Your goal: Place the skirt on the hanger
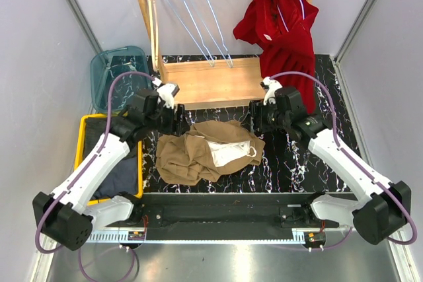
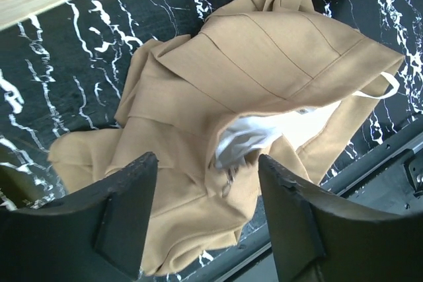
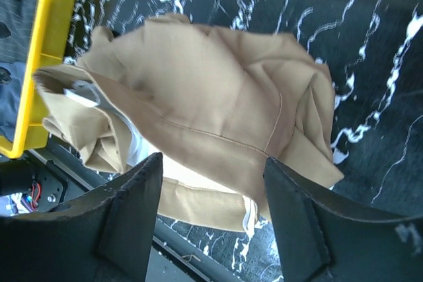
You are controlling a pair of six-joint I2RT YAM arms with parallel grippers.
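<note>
One tan skirt (image 1: 211, 146), one red dress (image 1: 285, 37), two bare hangers (image 1: 196, 14), two bins (image 1: 139, 170)

White-shelled arms (image 1: 92, 170) with black joints and looping purple cables (image 1: 99, 97) (black wedge-shaped fingers (image 2: 125, 222)).

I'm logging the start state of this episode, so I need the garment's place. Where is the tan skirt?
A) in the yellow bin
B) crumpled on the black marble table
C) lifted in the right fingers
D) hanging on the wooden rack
B: the tan skirt lies crumpled on the black marble table, with the left gripper and the right gripper both open above it, holding nothing.
</note>
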